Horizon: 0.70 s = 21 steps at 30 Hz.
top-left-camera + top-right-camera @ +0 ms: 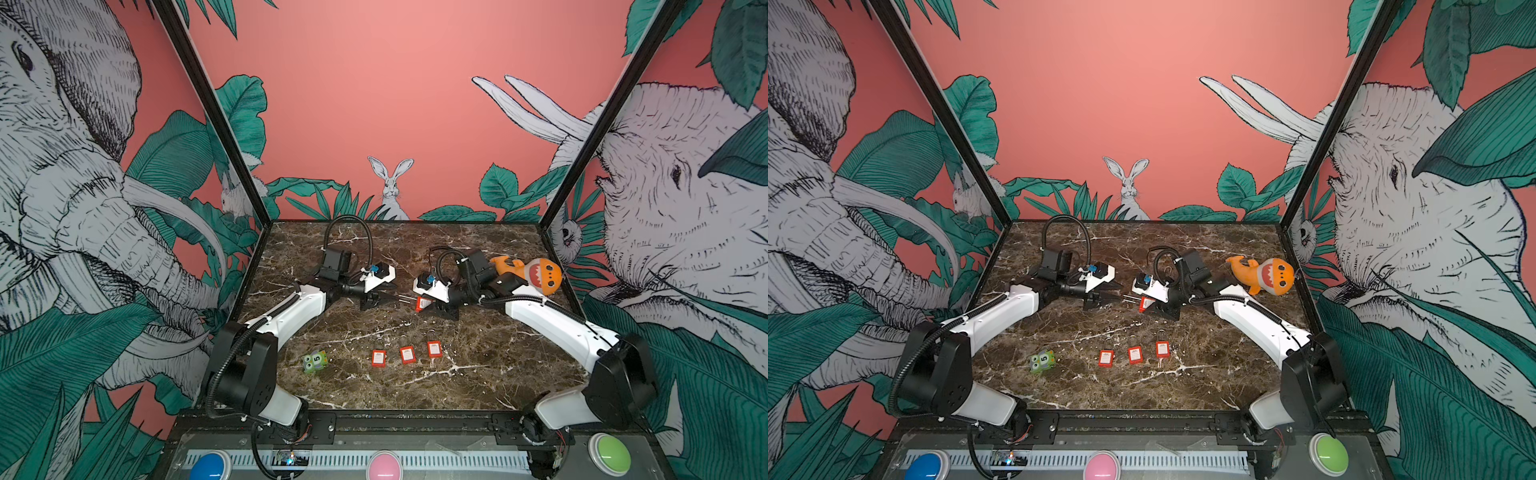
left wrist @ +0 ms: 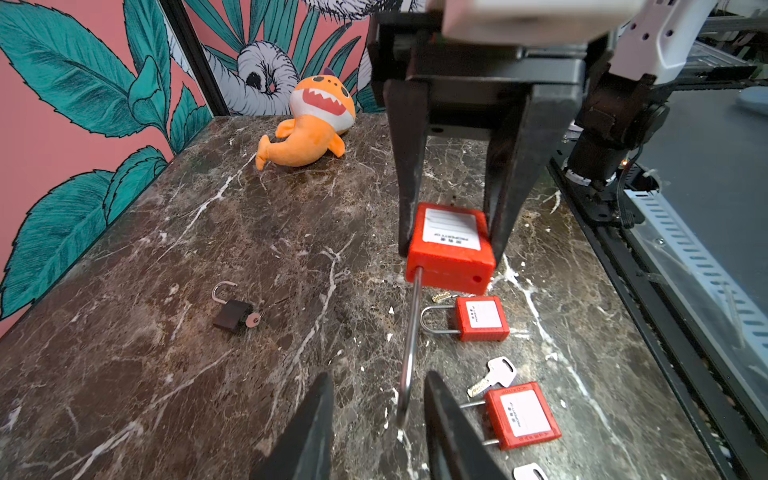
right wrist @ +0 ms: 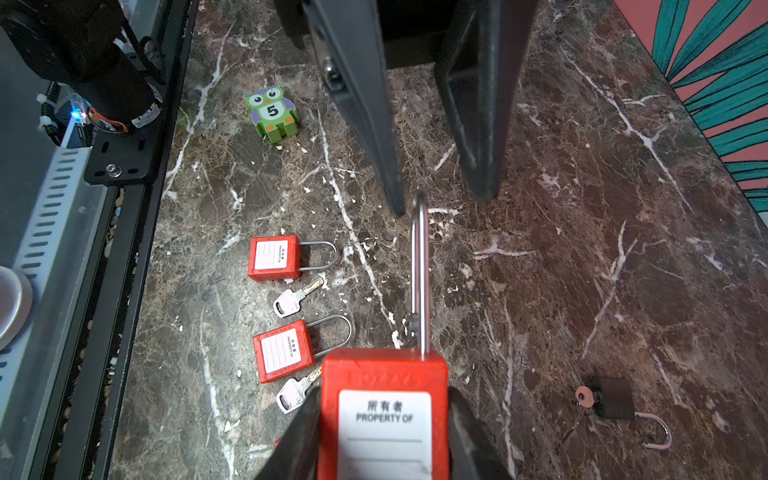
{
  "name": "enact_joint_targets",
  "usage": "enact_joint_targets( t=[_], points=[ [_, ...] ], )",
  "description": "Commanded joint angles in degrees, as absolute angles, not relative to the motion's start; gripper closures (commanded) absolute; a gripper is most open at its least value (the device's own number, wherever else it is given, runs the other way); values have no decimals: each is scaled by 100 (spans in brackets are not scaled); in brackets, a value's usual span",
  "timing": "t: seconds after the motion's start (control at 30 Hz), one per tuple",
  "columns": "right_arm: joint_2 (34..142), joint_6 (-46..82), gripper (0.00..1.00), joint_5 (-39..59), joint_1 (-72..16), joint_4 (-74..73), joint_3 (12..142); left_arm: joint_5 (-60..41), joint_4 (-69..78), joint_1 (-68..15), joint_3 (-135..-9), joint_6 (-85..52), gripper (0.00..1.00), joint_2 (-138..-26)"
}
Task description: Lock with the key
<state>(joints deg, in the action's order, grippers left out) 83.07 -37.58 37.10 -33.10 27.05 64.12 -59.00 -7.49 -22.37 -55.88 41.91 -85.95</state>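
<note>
My right gripper [image 3: 384, 399] is shut on the body of a red padlock [image 3: 384, 415] [image 1: 423, 303], held just above the marble table. Its long steel shackle [image 2: 409, 345] stands open and points at my left gripper [image 2: 378, 374] [image 1: 392, 297]. The left jaws are open and straddle the shackle's tip, with a gap on both sides. One silver key [image 2: 494, 376] [image 3: 291, 299] lies loose on the table by the other red padlocks, and another key [image 3: 293, 392] lies beside it. No key is in either gripper.
Three more red padlocks [image 1: 378, 358] [image 1: 407, 355] [image 1: 434, 349] lie in a row near the front. A small black padlock [image 2: 232, 313] with a key in it lies apart. An owl block [image 1: 315, 361] sits front left and an orange shark plush [image 1: 536, 274] back right.
</note>
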Motion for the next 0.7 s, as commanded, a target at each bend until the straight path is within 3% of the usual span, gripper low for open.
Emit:
enact_joint_targets(
  t=[0.0,0.4,0.67],
  points=[
    [8145,-3966,83,3896,-3294,2622,6565,-6052,-966,-2310,-5798,4339,66,-8643],
    [8026,-4036,84,3618,-3287,2402,6496,-6034,-1555,-2417,-6026,4730,65,-8833],
    [8041,-4001,84,3693,-3287,2401,6494,-6051,-1458,-2487,-6047,4704,84,-8837]
  ],
)
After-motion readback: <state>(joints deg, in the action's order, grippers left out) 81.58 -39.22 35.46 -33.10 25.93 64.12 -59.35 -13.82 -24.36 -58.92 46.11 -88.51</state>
